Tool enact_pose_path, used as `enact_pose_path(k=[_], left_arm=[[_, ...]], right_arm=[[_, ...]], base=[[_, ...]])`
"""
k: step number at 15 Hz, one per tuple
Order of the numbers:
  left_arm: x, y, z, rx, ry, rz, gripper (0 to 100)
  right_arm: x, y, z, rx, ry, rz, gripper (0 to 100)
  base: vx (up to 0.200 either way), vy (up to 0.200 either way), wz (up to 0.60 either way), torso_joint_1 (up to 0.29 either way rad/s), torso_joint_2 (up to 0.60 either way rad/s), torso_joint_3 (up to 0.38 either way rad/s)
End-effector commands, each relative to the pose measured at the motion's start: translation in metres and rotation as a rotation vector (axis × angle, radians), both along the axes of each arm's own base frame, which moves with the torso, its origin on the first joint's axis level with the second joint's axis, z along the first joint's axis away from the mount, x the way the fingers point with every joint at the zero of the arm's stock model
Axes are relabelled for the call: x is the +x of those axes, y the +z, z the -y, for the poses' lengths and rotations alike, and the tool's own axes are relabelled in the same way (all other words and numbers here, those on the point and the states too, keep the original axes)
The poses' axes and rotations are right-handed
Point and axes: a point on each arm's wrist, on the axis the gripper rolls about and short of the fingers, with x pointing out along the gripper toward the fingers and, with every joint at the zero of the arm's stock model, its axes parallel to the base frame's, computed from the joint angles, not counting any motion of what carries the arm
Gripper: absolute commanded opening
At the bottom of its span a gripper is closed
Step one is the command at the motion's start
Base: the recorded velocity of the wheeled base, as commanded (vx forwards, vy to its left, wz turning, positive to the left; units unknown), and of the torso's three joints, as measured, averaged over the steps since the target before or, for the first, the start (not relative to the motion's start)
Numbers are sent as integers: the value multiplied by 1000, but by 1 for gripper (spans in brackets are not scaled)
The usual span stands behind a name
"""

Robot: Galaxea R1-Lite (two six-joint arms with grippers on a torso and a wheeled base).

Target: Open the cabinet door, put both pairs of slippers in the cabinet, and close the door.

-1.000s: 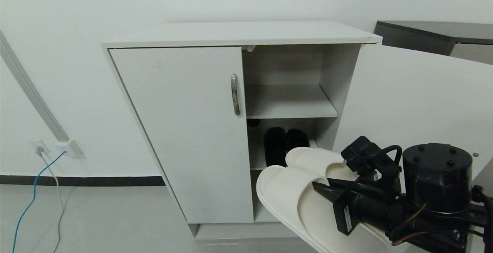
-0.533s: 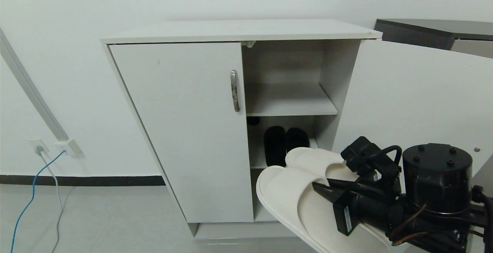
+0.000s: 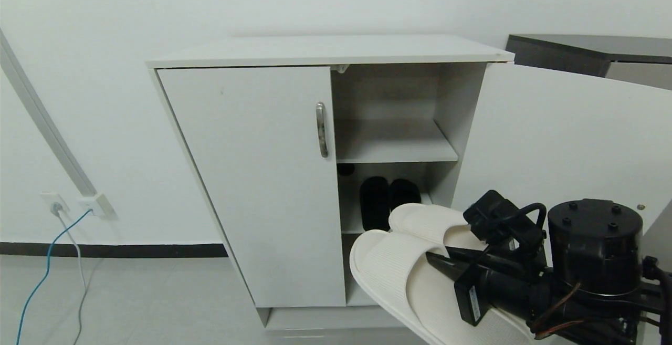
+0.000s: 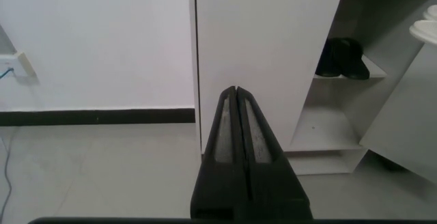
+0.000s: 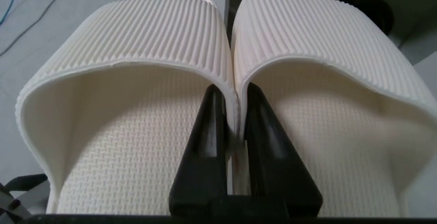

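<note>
White wall (image 3: pixel 79 98) behind cabinet (image 3: pixel 252 177); right tool (image 5: pixel 233 115) pinches white slippers (image 3: pixel 388 271), probably light and soft, by adjoining sidewalls; left tool (image 4: pixel 235 95) closed, empty.

White cabinet (image 3: pixel 325 51) stands with its left door (image 3: pixel 257 177) closed and its right door (image 3: pixel 551 140) swung open; black slippers (image 3: pixel 389 200) sit on the middle shelf (image 3: pixel 350 225), and the right gripper (image 3: pixel 438 254), before the opening, clamps the white slippers (image 3: pixel 399 271) side by side, toes toward the cabinet.
</note>
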Motion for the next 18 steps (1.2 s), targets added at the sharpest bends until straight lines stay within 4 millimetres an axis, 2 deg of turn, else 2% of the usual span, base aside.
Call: enact_pose_path(k=[1,5,7,9,12,14,16,18], left_arm=[[0,0,0,-1,1,-1,0],[0,0,0,-1,1,-1,0],[0,0,0,-1,-1,-1,0],[0,0,0,1,1,-1,0],[0,0,0,1,-1,0,0],[0,0,0,1,-1,-1,0],[0,0,0,2,-1,-1,0],[0,0,0,1,2,-1,0]], right_arm=[[0,-1,-1,-4,3,-4,0],[-4,-3,-7,-6,28,-3,0],[1,-5,-16,22,27,22,0],[10,-6,-36,60,-35,50,0],[26,0,-88,144,-286,76,0],[36,9,-98,110,-436,112,0],[46,38,-107,98,-564,143,0],[59,50,-112,107,-596,152,0]], base=[[0,0,0,-12,217,149],[0,0,0,4,108,42],[0,0,0,1,28,11],[0,0,0,0,0,0],[0,0,0,0,0,0],[0,0,0,0,0,0],[0,0,0,0,0,0],[0,0,0,0,0,0]])
